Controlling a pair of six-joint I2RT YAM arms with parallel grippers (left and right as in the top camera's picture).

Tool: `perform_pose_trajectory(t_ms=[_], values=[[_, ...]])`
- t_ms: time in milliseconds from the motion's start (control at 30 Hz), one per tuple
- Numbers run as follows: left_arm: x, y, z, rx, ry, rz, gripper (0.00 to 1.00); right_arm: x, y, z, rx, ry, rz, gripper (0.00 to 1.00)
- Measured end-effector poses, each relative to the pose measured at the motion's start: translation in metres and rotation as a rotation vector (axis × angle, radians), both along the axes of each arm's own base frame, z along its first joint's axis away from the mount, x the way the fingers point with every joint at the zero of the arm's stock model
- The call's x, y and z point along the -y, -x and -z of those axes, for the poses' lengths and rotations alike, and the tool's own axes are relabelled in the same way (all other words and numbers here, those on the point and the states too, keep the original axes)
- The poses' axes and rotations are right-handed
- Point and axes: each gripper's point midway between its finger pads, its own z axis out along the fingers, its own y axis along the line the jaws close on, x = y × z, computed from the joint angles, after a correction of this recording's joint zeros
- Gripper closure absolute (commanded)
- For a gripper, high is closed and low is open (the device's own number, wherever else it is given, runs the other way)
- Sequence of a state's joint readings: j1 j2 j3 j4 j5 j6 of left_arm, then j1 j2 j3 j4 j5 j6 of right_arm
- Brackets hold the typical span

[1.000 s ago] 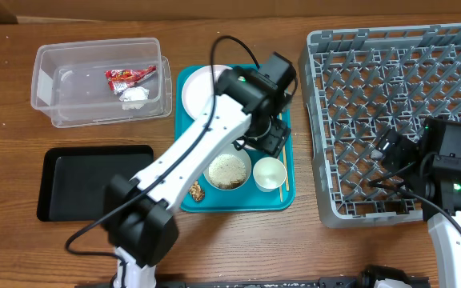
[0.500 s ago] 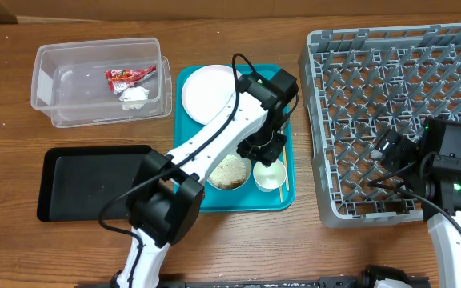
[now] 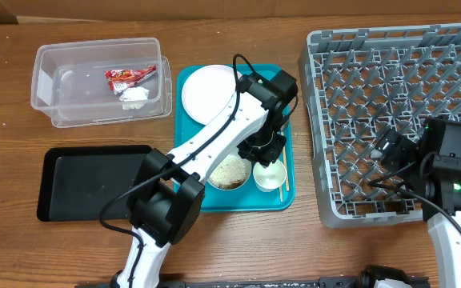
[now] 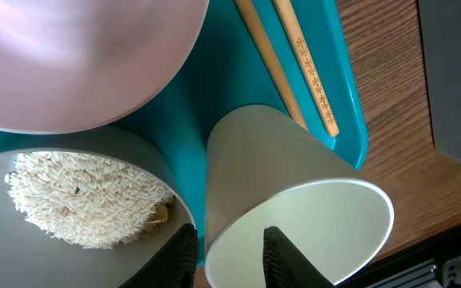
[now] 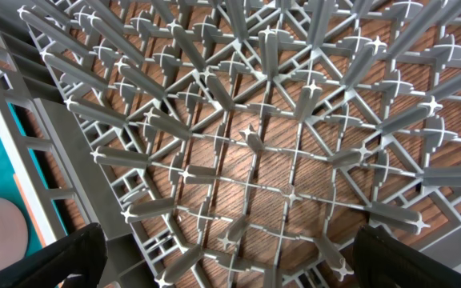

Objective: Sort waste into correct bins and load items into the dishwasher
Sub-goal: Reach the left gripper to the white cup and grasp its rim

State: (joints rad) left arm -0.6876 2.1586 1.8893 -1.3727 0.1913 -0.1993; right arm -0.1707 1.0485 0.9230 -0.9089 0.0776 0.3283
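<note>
On the tray, the left fingers straddle the cup rim, apart. Over the rack, the right fingers spread wide.

The wooden table carries a clear tub, black tray, teal serving tray and grey dish rack.

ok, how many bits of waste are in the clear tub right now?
2. A red snack wrapper lies in the right half of the clear tub. A crumpled white tissue sits right beside it, on the robot's side. Nothing looks hidden.
</note>
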Motion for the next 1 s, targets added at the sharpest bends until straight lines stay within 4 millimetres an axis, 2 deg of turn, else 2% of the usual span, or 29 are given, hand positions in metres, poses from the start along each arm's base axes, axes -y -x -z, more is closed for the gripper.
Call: perform_pose_trajectory(t_ms=[67, 300, 433, 767, 1000], values=[[0.000, 0.000, 0.000, -0.001, 0.000, 0.000, 0.65, 0.000, 0.000, 0.000, 0.000, 0.000, 0.000, 0.00], [-0.005, 0.006, 0.002, -0.025, -0.021, 0.000, 0.65, 0.000, 0.000, 0.000, 0.001, -0.001, 0.000, 0.00], [-0.007, 0.009, 0.004, -0.036, -0.030, -0.002, 0.73, 0.000, 0.000, 0.000, 0.001, -0.001, 0.001, 0.00], [-0.008, 0.011, 0.006, -0.044, -0.035, -0.005, 0.73, 0.000, 0.000, 0.000, 0.001, -0.001, 0.000, 0.00], [-0.011, 0.016, 0.012, -0.065, -0.044, -0.012, 0.90, 0.000, -0.001, 0.000, 0.003, 0.000, 0.001, 0.00]])
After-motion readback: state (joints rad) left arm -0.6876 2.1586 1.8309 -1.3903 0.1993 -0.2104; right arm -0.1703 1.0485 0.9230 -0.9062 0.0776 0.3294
